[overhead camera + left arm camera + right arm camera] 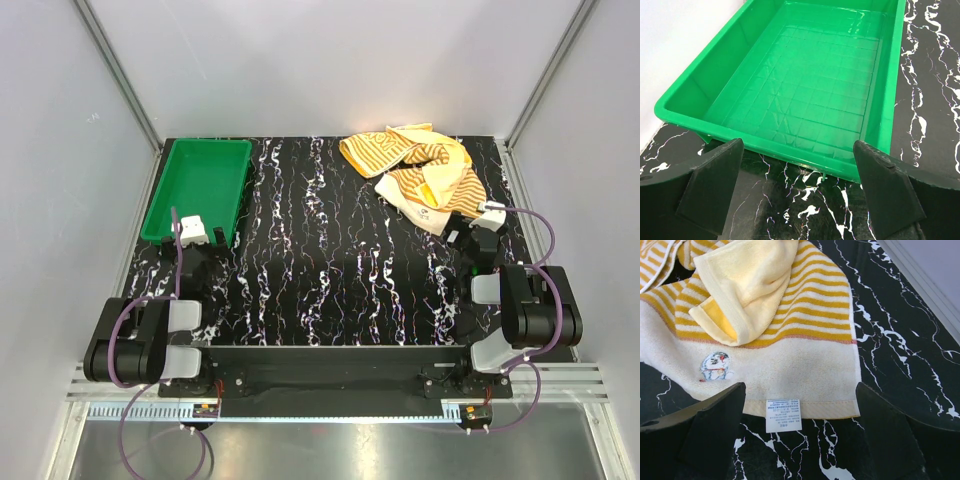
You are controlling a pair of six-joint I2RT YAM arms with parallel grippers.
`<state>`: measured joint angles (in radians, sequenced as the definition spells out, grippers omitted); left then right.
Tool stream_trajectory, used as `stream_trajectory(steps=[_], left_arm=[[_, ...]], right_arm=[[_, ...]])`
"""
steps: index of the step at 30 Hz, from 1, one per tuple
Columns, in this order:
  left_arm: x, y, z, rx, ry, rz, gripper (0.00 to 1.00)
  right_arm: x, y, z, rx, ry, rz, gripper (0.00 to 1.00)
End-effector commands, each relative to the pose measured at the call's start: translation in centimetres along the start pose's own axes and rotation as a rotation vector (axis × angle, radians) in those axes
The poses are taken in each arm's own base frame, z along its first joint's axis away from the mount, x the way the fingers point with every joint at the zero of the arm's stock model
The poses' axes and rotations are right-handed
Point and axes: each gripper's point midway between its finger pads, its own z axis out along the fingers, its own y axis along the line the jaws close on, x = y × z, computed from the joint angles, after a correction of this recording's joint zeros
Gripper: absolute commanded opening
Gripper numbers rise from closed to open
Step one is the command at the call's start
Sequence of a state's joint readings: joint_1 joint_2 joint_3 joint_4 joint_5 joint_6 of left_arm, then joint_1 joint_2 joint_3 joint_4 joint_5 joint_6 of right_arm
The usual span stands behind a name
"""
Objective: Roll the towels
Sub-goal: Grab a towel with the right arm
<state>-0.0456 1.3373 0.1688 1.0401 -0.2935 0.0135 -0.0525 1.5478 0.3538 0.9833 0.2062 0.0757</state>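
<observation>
The towels (415,170) lie in a loose, crumpled heap straight ahead of the right claw (797,440). Neither is rolled or even spread flat. The striped towel (810,310) is the nearer of the 2: its cream hem runs across just beyond the fingertips and spans the gap between the 2 fingers. A small white label (783,415) hangs off that hem toward the claw. A cartoon patch (715,365) sits ahead and to the left of the gap. A pale yellow towel (745,275) lies folded over the stripes further ahead and left, though it may instead be a turned-back part of the same cloth.

The right claw is spread wide and grips nothing. It seems lined up on the hem because a straight free edge is the easiest place to pinch and pull the cloth flat before rolling.

The left claw (797,190) is also wide open and holds nothing, well away from the heap. Directly ahead of it, the near wall just past its fingertips, stands a green tray (685,107). Only its gridded floor shows; nothing lies inside. It is probably the place for finished rolls.

Everything rests on the black marbled desk (320,260).
</observation>
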Motion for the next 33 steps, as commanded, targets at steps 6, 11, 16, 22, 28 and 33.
stream_trajectory(steps=[6, 11, 16, 22, 28, 33], left_arm=[[-2.9, -0.3, 0.7, 0.011, -0.092, -0.039, 0.99], [-2.9, -0.3, 0.7, 0.011, -0.092, -0.039, 0.99], [-2.8, -0.3, 0.7, 0.011, -0.091, -0.039, 0.99], [-2.9, -0.3, 0.7, 0.01, -0.092, -0.04, 0.99], [-2.9, -0.3, 0.7, 0.011, -0.092, -0.039, 0.99], [-2.8, -0.3, 0.7, 0.01, -0.089, -0.039, 0.99]], right_arm=[[-2.4, 1.0, 0.6, -0.046, -0.075, 0.006, 1.0], [-2.7, 0.8, 0.6, -0.032, -0.084, 0.009, 1.0], [-9.1, 2.2, -2.2, -0.06, -0.08, 0.058, 1.0], [-15.3, 9.9, -10.8, -0.286, 0.046, 0.063, 1.0], [-14.0, 12.9, -15.0, -0.378, 0.254, 0.345, 1.0], [-11.0, 12.1, -13.4, -0.256, 0.438, 0.232, 1.0]])
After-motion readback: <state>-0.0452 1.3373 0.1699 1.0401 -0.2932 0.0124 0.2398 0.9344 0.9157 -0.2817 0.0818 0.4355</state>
